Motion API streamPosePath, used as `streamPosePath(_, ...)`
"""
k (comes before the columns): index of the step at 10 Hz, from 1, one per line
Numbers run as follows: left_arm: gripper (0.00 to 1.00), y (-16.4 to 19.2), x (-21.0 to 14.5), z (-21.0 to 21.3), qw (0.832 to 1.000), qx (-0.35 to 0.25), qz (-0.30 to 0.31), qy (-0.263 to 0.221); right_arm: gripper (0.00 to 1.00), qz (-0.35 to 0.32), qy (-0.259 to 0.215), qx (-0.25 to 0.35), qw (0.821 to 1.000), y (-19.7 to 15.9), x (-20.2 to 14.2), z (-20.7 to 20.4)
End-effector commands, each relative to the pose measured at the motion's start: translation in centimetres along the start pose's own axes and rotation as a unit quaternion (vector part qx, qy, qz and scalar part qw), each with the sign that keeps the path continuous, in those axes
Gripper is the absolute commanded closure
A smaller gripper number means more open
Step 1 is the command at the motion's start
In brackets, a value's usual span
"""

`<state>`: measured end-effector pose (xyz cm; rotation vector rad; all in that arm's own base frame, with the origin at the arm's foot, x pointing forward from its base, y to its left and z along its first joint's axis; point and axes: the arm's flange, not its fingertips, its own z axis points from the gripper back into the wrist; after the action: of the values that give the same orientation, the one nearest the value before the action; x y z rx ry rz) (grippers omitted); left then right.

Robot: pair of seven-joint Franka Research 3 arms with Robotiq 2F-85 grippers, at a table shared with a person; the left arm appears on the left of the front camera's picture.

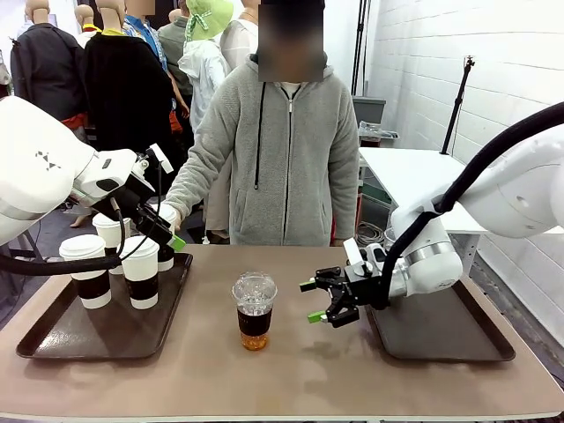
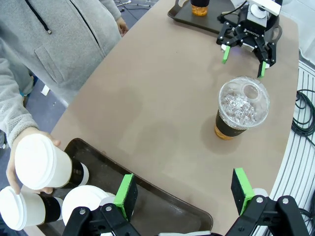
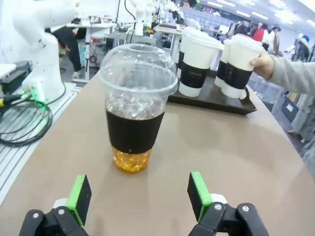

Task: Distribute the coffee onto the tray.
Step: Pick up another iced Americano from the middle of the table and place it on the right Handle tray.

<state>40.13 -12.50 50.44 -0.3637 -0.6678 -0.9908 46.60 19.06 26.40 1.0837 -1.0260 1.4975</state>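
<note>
Nearest us, the right claw (image 3: 139, 194) is spread to its widest, green pads far apart and holding nothing, levelled at the iced cup (image 3: 135, 108) just ahead. We judge it is lined up this way so the pads can pass on either side of the cup's wall.

The cup stands upright on the bare table (image 1: 291, 370), between the trays and on neither. It is thin clear plastic with a domed lid open at the top, holding ice and amber coffee, with a black sleeve round the middle. Such a wall will likely give under a hard squeeze, so a gentle grip below the lid seems right.

The right tray (image 1: 441, 339) is dark and shallow, with round corners and a raised rim, and lies beside that claw. A second iced cup (image 2: 199, 7) stands on it.

On our left, the left tray (image 1: 44, 339) carries the white cups (image 1: 91, 269), close together: matte paper, flat white lids, black sleeves. The left claw (image 2: 184, 192) hovers over that tray's rim, also wide open and empty, probably placed there to reach a cup.

Farthest off, the person's hand (image 3: 263, 64) wraps one white cup at the tray's far edge.
</note>
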Motion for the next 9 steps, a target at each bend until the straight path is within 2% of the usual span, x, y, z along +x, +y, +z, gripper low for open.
streamPosePath(1, 0.0, 0.4, -0.3, -0.2, 1.0, -0.009, -0.008, -0.012, 0.0, -0.019, -0.017, -0.006, 1.0, -1.2, -0.3, -2.0)
streamPosePath(5, 0.0, 0.4, -0.3, -0.2, 1.0, -0.009, -0.008, -0.012, 0.0, -0.027, -0.018, 0.02, 0.999, -2.3, -0.7, -5.3)
streamPosePath(9, 0.0, 0.4, -0.3, -0.2, 1.0, -0.009, -0.008, -0.012, 0.0, -0.027, -0.022, 0.027, 0.999, -3.4, -1.1, -6.8)
